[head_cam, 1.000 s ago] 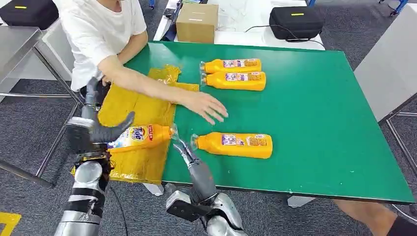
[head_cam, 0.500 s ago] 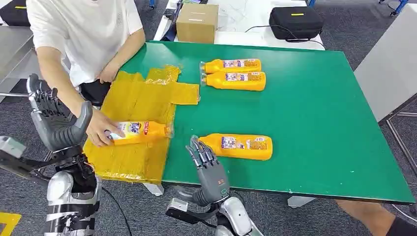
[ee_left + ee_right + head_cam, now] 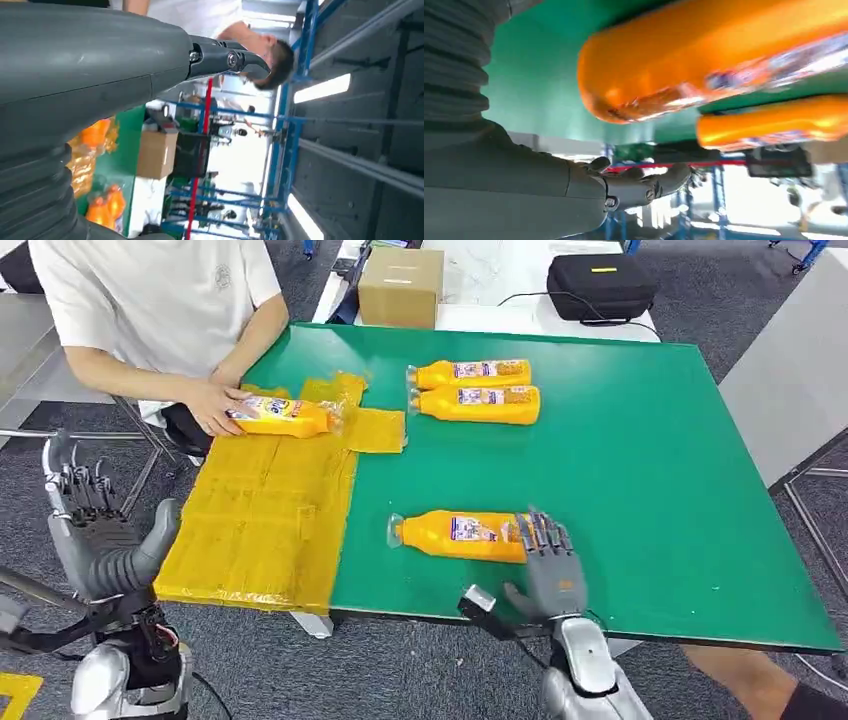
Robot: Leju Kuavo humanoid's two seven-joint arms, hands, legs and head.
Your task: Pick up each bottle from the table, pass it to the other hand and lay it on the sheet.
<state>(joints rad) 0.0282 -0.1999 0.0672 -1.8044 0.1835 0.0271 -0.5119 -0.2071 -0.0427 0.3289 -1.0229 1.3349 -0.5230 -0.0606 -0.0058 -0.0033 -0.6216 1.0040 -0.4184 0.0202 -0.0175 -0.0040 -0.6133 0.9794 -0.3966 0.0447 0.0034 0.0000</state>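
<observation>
One bottle (image 3: 281,416) lies on the sheet (image 3: 270,510); my right hand (image 3: 551,565), open, reaches the nearest bottle (image 3: 470,536); two bottles (image 3: 475,390) wait beyond; my left hand (image 3: 95,540) is open, empty.

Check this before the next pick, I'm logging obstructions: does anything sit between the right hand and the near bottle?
Nothing visible does: the right hand is already at the near bottle's base end.

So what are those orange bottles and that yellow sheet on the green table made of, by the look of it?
The orange bottles, like the near bottle, look like glossy plastic: smooth, with bright highlights, printed labels and clear caps. The yellow sheet seems a thin shiny plastic film or bag, creased and crinkled; it could be coated fabric. The green table top looks matte, perhaps painted board or a mat.
</observation>
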